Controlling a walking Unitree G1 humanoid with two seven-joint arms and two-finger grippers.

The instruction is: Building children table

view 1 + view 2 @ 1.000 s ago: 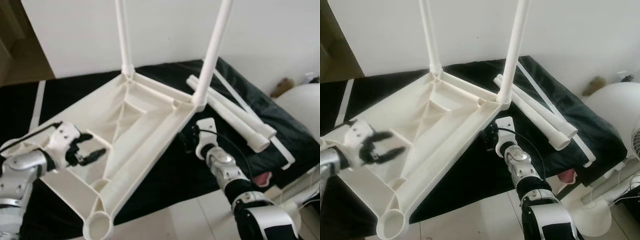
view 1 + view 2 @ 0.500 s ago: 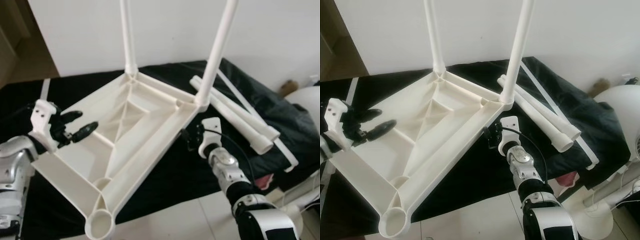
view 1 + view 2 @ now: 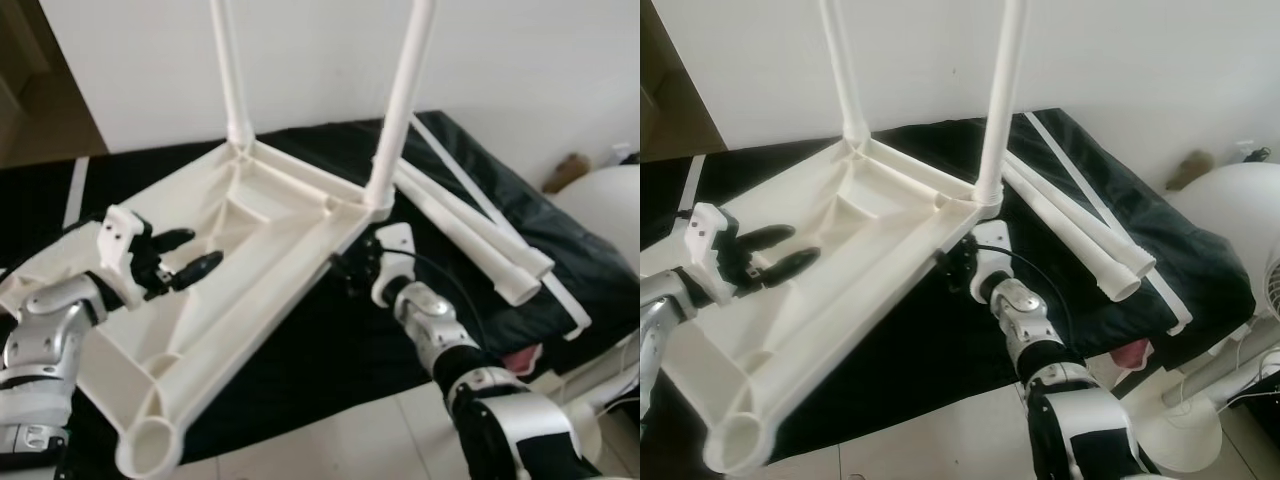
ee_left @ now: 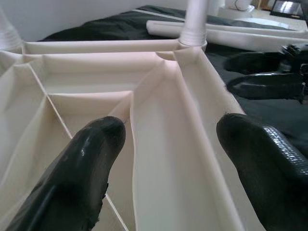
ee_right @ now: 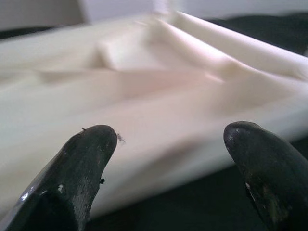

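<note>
No readable text anywhere that I can spot: no labels, brand marks, numbers or signs on anything.
</note>
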